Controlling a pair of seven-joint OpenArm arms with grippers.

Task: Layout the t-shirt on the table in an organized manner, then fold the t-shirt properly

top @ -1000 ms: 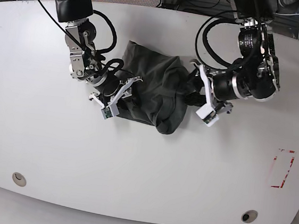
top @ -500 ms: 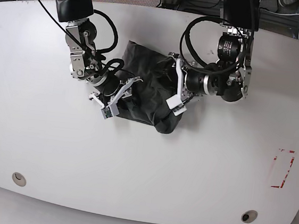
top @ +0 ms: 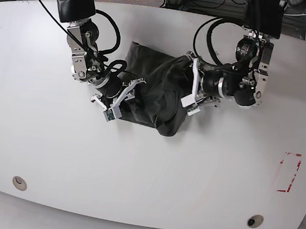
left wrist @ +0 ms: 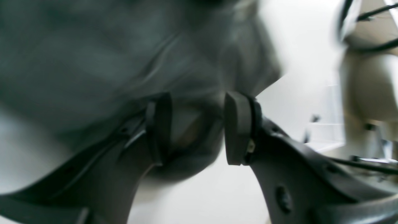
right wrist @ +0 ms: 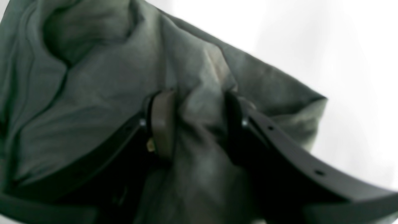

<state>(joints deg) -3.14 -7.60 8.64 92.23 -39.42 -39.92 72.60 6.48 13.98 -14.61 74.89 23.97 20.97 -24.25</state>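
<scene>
The dark grey-green t-shirt (top: 155, 90) lies crumpled in a heap at the middle of the white table (top: 146, 174). On the heap's left edge, my right gripper (top: 126, 96) is shut on the t-shirt. The right wrist view shows a ridge of the cloth (right wrist: 199, 102) bunched between its fingers (right wrist: 161, 124). My left gripper (top: 188, 91) sits at the heap's right edge. In the blurred left wrist view its jaws stand apart, open, with the t-shirt (left wrist: 93, 46) just beyond the fingertips (left wrist: 238, 124) and nothing pinched.
A red tape rectangle (top: 289, 172) marks the table at the right. Two round grommet holes sit near the front edge, one left (top: 19, 182) and one right (top: 255, 221). Cables and equipment crowd the floor behind the table's far edge.
My left arm swung from the bare table at the right in over the shirt, then drew back slightly to the heap's right edge. The right arm and its grip have not moved.
</scene>
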